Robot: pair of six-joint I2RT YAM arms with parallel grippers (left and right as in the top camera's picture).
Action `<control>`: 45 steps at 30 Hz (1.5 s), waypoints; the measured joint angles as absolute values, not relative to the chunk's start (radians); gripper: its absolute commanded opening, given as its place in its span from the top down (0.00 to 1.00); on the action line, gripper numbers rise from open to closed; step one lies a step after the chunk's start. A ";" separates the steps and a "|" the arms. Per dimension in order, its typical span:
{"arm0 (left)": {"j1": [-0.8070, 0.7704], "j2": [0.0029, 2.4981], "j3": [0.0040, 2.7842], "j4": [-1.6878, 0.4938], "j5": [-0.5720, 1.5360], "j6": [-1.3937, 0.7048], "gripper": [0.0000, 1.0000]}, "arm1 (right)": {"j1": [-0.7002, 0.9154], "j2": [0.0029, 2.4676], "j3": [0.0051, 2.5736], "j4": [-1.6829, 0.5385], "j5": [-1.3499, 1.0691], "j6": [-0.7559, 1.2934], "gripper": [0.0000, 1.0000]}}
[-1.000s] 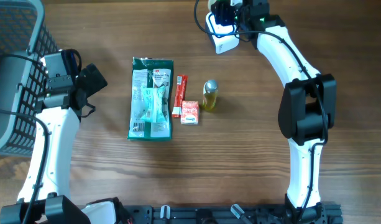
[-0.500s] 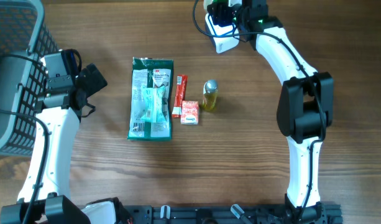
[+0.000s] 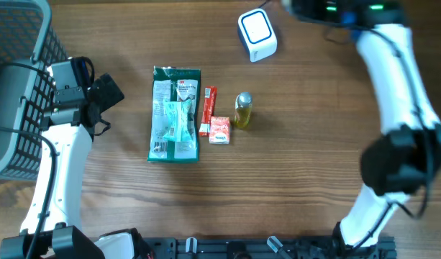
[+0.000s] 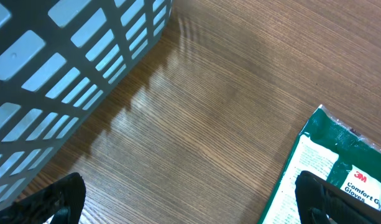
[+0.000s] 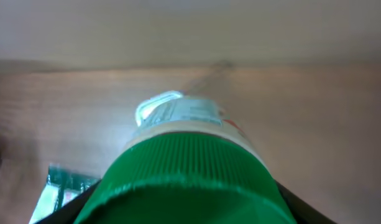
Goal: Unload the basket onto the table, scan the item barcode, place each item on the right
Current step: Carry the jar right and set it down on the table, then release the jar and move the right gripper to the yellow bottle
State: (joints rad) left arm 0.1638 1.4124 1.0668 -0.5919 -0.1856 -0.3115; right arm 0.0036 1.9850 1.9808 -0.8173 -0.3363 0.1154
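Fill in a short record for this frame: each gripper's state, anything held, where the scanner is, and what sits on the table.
left gripper: open, empty, above bare wood between the basket and the glove pack
right gripper: closed on a green-capped bottle
scanner: white and blue, on the far side of the table, nothing touching it
table items: glove pack, red stick packet, small red box, small yellow bottle
basket contents: cannot tell

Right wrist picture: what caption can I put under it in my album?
Close-up of a green-capped bottle held in the right gripper above the wooden table.
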 measured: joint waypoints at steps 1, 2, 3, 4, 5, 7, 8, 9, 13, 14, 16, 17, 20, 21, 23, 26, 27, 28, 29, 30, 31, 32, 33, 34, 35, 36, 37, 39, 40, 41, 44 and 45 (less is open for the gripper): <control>0.164 1.412 1.067 -0.592 -0.186 -0.311 0.00 | -0.022 1.969 1.985 -0.884 -0.332 0.115 0.95; 0.164 1.412 1.067 -0.591 -0.186 -0.311 0.00 | -0.044 1.962 1.986 -0.933 -0.327 0.110 0.95; 0.164 1.412 1.067 -0.592 -0.186 -0.311 0.00 | -0.072 1.959 1.988 -1.002 -0.314 0.098 0.94; 0.164 1.412 1.067 -0.591 -0.186 -0.311 0.00 | -0.098 1.964 1.987 -1.069 -0.295 0.084 0.93; 0.164 1.412 1.067 -0.592 -0.186 -0.311 0.00 | -0.120 1.976 1.987 -1.131 -0.268 0.076 0.91; 0.164 1.412 1.067 -0.592 -0.186 -0.311 0.00 | -0.149 2.003 1.985 -1.224 -0.217 0.062 0.90; 0.164 1.412 1.067 -0.592 -0.186 -0.311 0.00 | -0.159 2.016 1.985 -1.252 -0.196 0.054 0.90; 0.164 1.412 1.067 -0.592 -0.186 -0.311 0.00 | -0.176 2.042 1.980 -1.283 -0.154 0.052 0.89; 0.164 1.412 1.067 -0.592 -0.186 -0.311 0.00 | -0.205 2.055 1.892 -1.269 -0.109 0.046 0.87; 0.164 1.412 1.067 -0.592 -0.186 -0.311 0.00 | -0.215 2.057 1.861 -1.254 -0.102 0.043 0.87; 0.164 1.412 1.067 -0.592 -0.186 -0.311 0.00 | -0.234 2.059 1.796 -1.206 -0.085 0.043 0.86; 0.164 1.412 1.067 -0.592 -0.186 -0.311 0.00 | -0.243 2.061 1.772 -1.187 -0.074 0.048 0.85; 0.164 1.412 1.067 -0.592 -0.186 -0.311 0.00 | -0.266 2.061 1.700 -1.115 -0.006 0.083 0.85; 0.164 1.412 1.067 -0.592 -0.186 -0.311 0.00 | -0.276 2.062 1.676 -1.100 0.020 0.099 0.85; 0.164 1.412 1.067 -0.592 -0.186 -0.311 0.00 | -0.300 2.062 1.635 -1.078 0.059 0.121 0.79; 0.164 1.412 1.067 -0.592 -0.186 -0.311 0.00 | -0.327 2.062 1.604 -1.057 0.086 0.152 0.59; 0.164 1.412 1.067 -0.592 -0.186 -0.311 0.00 | -0.335 2.062 1.599 -1.051 0.093 0.162 0.54; 0.164 1.412 1.067 -0.592 -0.186 -0.311 0.00 | -0.341 2.062 1.596 -1.049 0.097 0.168 0.43; 0.164 1.412 1.067 -0.592 -0.186 -0.311 0.00 | -0.346 2.062 1.596 -1.049 0.100 0.173 0.29; 0.164 1.412 1.067 -0.592 -0.186 -0.311 0.00 | -0.350 2.062 1.596 -1.048 0.103 0.179 0.19; 0.164 1.412 1.067 -0.592 -0.186 -0.311 0.00 | -0.353 2.062 1.596 -1.048 0.106 0.184 0.14; 0.164 1.412 1.067 -0.592 -0.186 -0.311 0.00 | -0.354 2.062 1.596 -1.048 0.107 0.185 0.11; 0.164 1.412 1.067 -0.592 -0.186 -0.311 0.00 | -0.354 2.062 1.596 -1.048 0.110 0.195 0.08; 0.164 1.412 1.067 -0.592 -0.186 -0.311 0.00 | -0.354 2.062 1.596 -1.047 0.111 0.193 0.08; 0.164 1.412 1.067 -0.592 -0.186 -0.311 0.00 | -0.354 2.062 1.596 -1.046 0.113 0.194 0.07; 0.164 1.412 1.067 -0.592 -0.186 -0.311 0.00 | -0.354 2.062 1.596 -1.046 0.113 0.197 0.07; 0.164 1.412 1.067 -0.592 -0.186 -0.311 0.00 | -0.354 2.063 1.596 -1.046 0.113 0.197 0.07; 0.164 1.412 1.067 -0.592 -0.186 -0.311 0.00 | -0.354 2.063 1.596 -1.046 0.114 0.197 0.07; 0.164 1.412 1.067 -0.592 -0.186 -0.311 0.00 | -0.354 2.062 1.596 -1.048 0.113 0.197 0.07; 0.164 1.412 1.067 -0.592 -0.186 -0.311 0.00 | -0.354 2.062 1.596 -1.052 0.114 0.198 0.07; 0.164 1.412 1.067 -0.592 -0.186 -0.311 0.00 | -0.354 2.062 1.620 -1.106 0.114 0.198 0.07; 0.164 1.412 1.067 -0.592 -0.186 -0.311 0.00 | -0.354 2.062 1.641 -1.129 0.114 0.198 0.07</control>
